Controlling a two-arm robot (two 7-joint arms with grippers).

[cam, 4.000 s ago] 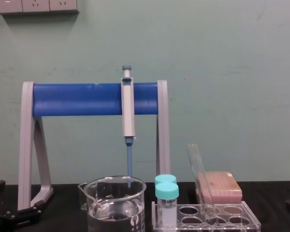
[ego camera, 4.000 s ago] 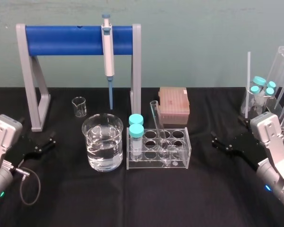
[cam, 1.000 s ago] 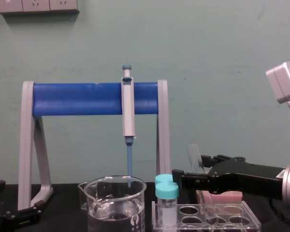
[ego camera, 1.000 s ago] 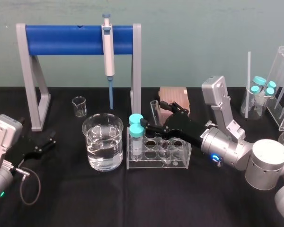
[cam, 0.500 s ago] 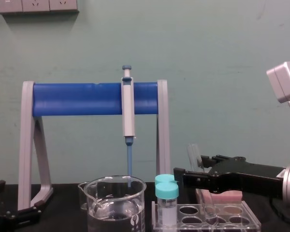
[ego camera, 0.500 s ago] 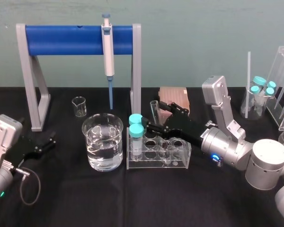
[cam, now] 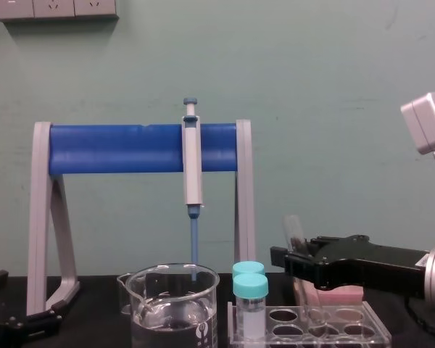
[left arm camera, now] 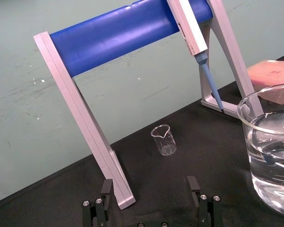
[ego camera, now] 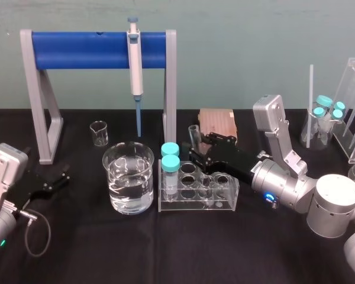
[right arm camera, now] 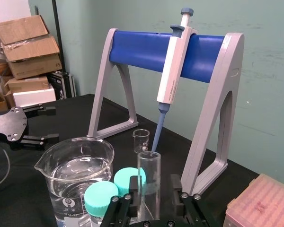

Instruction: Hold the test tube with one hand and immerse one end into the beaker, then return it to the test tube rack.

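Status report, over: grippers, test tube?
Right gripper at the test tube, tube seated in the test tube rack. Left gripper parked at left, jaws open. Capped tubes stand between it and the beaker.

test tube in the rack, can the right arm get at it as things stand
Probably yes: the right gripper has its jaws open on either side of the test tube, above the test tube rack, with nothing in between.

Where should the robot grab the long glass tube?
Grip the test tube on its bare upper part, below the open rim, coming sideways from the right. Its lower end sits in the test tube rack, with teal-capped tubes on its left. The right end effector is there, open, a finger each side; the left end effector rests far left.
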